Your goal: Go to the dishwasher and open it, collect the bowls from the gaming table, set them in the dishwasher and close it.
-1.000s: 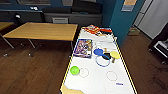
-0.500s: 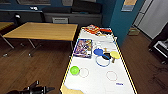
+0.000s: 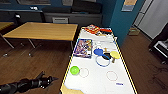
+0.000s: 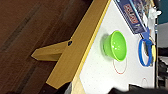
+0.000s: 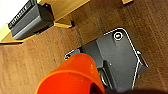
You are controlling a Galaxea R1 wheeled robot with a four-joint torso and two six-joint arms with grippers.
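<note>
Since a second ago my left arm has moved further in toward the table edge: my left pincer (image 3: 51,79), fingers spread and empty, now hovers beside the table (image 3: 100,82) near the green bowl (image 3: 74,70).

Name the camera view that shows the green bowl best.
The left wrist view: the green bowl shows large there, upright on the white table near its edge. The head view has it small. The right wrist view looks at floor and an orange cup.

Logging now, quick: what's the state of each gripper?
Left gripper: beside the white table, holding nothing; open or shut cannot be told.
Right gripper: an orange cup sits close at it; grip cannot be told.
</note>
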